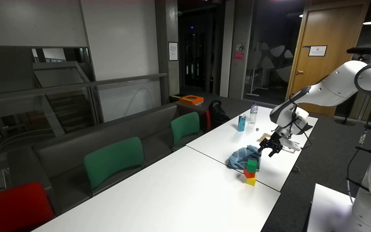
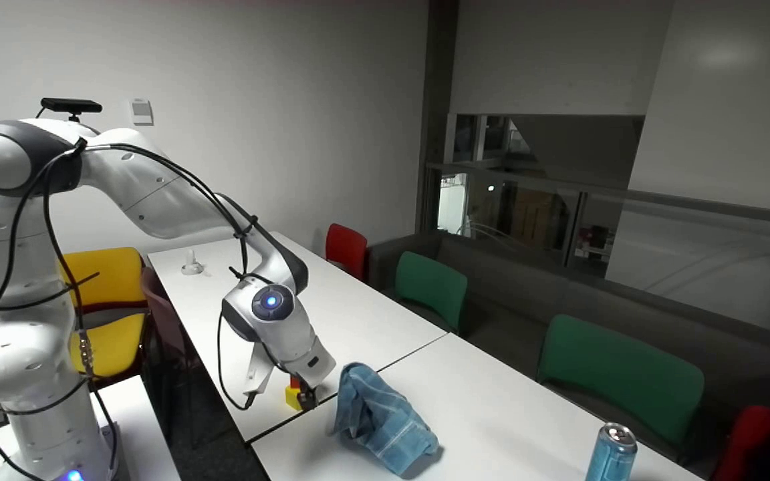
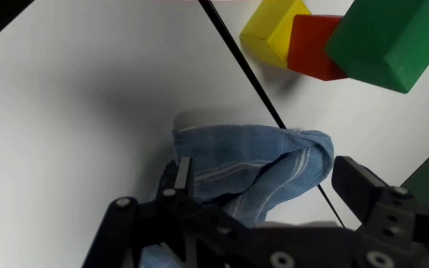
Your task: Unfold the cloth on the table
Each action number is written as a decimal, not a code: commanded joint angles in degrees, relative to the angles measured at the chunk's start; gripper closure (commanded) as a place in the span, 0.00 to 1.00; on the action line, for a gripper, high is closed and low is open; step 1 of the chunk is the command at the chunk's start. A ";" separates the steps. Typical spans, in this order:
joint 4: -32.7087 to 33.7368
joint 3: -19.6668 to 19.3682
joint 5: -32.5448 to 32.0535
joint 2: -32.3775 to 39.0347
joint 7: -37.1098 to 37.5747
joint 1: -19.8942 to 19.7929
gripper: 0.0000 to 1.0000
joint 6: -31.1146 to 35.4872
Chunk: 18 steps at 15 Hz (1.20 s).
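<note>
White table [image 3: 50, 149], left in the wrist view; crumpled blue cloth [image 3: 244, 150], lower centre, seen between the wide-apart fingers [image 3: 356, 182] of the gripper [image 3: 263, 167], which holds nothing; stacked blocks [image 3: 313, 48], upper right. Best to pinch one loose layer; then draw it gently clear of the blocks.

A blue cloth [image 2: 388, 424] (crumpled, pale-striped) lies on the table [image 2: 498, 417].

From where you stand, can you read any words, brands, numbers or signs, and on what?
None is legible.
White sign on the pillar: too small.
Paper sign on the wooden door: too small.
Pink notice on the wall: too small.
Blue can: markings too blurred.
Bottle: any label too small.
</note>
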 commanded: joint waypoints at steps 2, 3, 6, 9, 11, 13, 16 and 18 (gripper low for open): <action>3.44 -1.57 10.82 6.38 -9.13 -3.10 0.00 -2.06; 1.07 -1.18 6.94 3.45 -4.63 -1.64 0.00 -0.36; 1.26 -1.36 7.23 4.68 -4.89 -1.64 0.00 -0.39; 0.83 -1.03 7.07 3.68 -5.68 -1.44 0.00 -0.64; 1.40 -1.03 7.41 3.91 -5.84 -1.72 0.00 -1.57; 2.40 -1.08 7.82 4.96 -5.48 -2.02 0.00 -2.61; 3.69 -1.07 8.66 5.84 -7.23 -2.58 0.00 -4.92; 4.36 1.59 8.30 6.06 -7.66 -5.49 0.00 -6.03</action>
